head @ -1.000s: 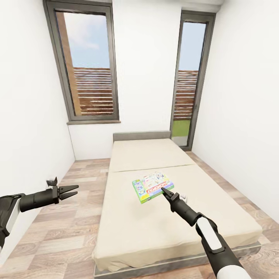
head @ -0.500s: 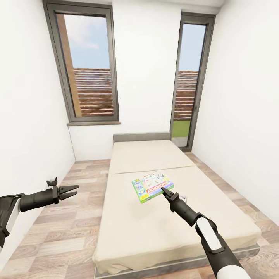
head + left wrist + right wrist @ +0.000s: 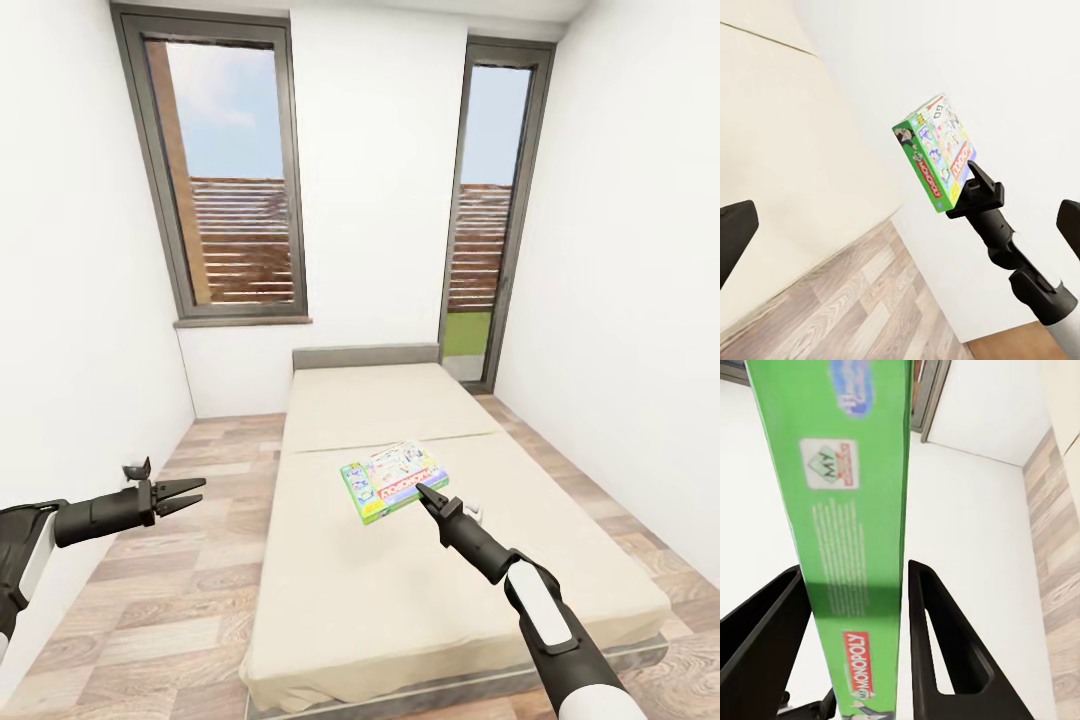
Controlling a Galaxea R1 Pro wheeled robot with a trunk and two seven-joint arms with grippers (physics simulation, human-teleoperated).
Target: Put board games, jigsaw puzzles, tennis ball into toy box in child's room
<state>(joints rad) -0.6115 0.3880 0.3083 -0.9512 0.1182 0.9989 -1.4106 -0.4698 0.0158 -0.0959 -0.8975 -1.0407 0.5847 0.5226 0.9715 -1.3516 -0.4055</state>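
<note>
Green-edged board game sits clamped in my right end effector above the bed, my left end effector spread apart.

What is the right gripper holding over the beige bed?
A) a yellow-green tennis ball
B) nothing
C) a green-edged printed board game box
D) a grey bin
C: the right gripper has its fingers closed on either side of the green-edged printed board game box, which is raised above the beige bed.

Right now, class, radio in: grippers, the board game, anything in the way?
Right gripper shut on the board game, held above the bed. Left gripper open, empty, over the floor. Nothing blocking in sight.
</note>
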